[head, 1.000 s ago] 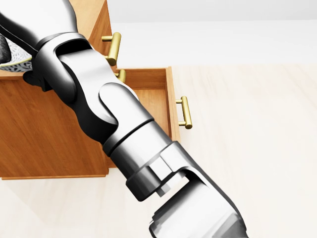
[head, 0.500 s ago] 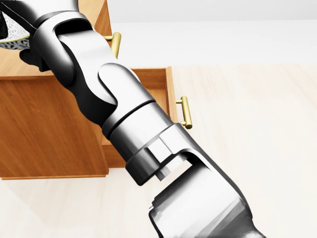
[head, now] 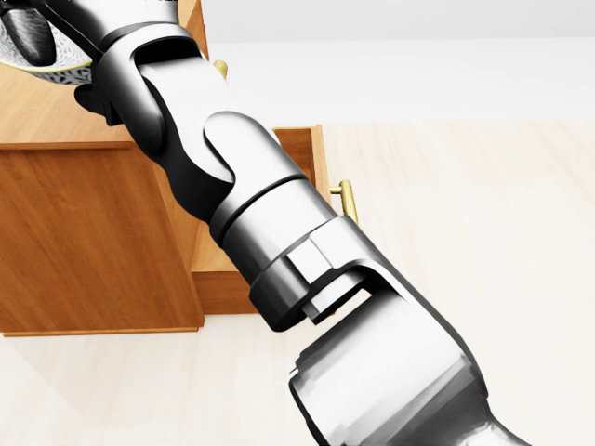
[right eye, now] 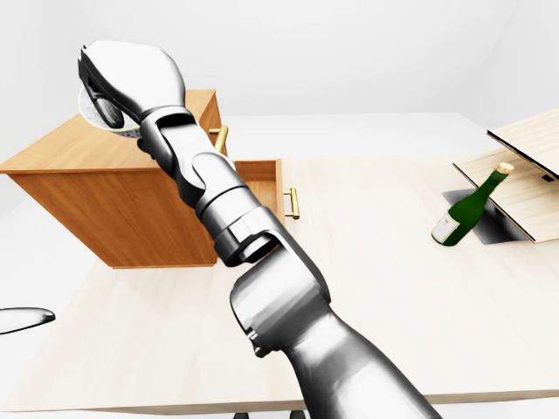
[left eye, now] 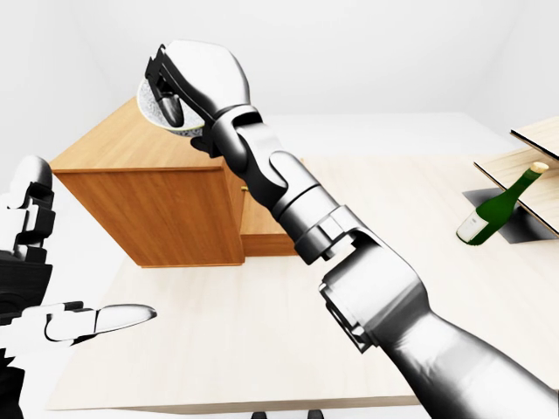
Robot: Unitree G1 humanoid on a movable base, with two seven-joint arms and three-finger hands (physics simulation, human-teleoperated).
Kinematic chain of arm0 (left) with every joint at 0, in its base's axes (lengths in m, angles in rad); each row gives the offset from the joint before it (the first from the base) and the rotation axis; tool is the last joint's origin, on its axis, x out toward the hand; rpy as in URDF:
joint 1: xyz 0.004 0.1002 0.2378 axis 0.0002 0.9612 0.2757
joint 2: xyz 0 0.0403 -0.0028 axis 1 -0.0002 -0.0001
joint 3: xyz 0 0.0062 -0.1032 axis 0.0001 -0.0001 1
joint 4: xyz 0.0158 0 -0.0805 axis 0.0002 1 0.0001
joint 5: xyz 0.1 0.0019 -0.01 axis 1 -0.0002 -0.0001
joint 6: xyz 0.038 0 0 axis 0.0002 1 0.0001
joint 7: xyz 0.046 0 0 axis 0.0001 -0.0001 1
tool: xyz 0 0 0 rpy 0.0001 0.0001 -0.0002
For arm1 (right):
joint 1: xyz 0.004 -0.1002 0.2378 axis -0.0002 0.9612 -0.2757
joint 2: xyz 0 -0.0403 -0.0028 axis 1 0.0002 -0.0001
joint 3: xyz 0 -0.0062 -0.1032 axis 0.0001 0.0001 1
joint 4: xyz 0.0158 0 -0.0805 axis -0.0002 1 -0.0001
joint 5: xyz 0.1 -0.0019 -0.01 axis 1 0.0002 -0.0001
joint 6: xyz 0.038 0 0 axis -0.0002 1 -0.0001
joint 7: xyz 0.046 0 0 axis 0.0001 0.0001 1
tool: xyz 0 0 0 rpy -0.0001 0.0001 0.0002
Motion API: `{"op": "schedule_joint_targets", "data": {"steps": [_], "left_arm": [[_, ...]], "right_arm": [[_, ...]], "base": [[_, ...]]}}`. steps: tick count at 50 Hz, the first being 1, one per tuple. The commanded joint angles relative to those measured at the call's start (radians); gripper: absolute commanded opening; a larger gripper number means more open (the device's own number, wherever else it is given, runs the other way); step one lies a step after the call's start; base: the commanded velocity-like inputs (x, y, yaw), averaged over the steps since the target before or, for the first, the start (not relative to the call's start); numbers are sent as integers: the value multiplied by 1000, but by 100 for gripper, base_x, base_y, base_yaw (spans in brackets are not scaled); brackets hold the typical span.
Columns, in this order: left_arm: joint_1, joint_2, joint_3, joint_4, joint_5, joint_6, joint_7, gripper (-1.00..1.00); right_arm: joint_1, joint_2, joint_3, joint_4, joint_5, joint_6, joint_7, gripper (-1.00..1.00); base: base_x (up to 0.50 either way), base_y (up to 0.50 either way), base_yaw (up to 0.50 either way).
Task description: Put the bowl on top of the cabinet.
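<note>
- Right hand point(left eye: 194, 78) closed round the bowl point(head: 37, 46), which is held over the cabinet point(left eye: 148, 218) top;
- head view: bowl and arm higher than a second ago;
- left hand point(left eye: 39, 288) spread open, empty.

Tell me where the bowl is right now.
In the left-eye view's upper left, the bowl is held by the right hand over the top of the wooden cabinet; whether it touches the top is unclear.
</note>
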Motion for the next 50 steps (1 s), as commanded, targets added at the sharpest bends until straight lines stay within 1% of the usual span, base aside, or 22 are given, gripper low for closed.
{"op": "schedule_joint_targets", "data": {"steps": [1,10,21,24,31,33,38,43,48,50], "left_arm": [[1,2,7,0,-6,0,0,100],[8,7,18,0,-14,0,0,100],[10,8,13,0,-9,0,0,100],[13,13,22,0,-16,0,0,100],[6,17,12,0,-13,0,0,100],[7,20,17,0,-18,0,0,100],[13,15,26,0,-21,0,0,100],[9,22,32,0,-30,0,0,100],[12,11,31,0,-23,0,0,100],[9,15,28,0,-24,0,0,100]], "right_arm": [[6,9,-3,-12,-21,0,-30,-100],[34,24,6,-42,-26,0,-14,-100],[41,20,4,-32,-34,0,-20,-100],[43,19,3,-32,-35,0,-21,-100],[46,16,3,-28,-38,0,-25,-100],[50,17,5,-30,-40,0,-25,-100],[54,20,6,-36,-43,0,-23,-100],[59,25,8,-39,-46,0,-22,-100],[58,23,7,-28,-50,0,-28,-100],[55,21,5,-28,-49,0,-25,-100]], "base": [[0,0,0],[0,0,0],[0,0,0],[0,0,0],[0,0,0],[0,0,0],[0,0,0],[0,0,0],[0,0,0],[0,0,0]]}}
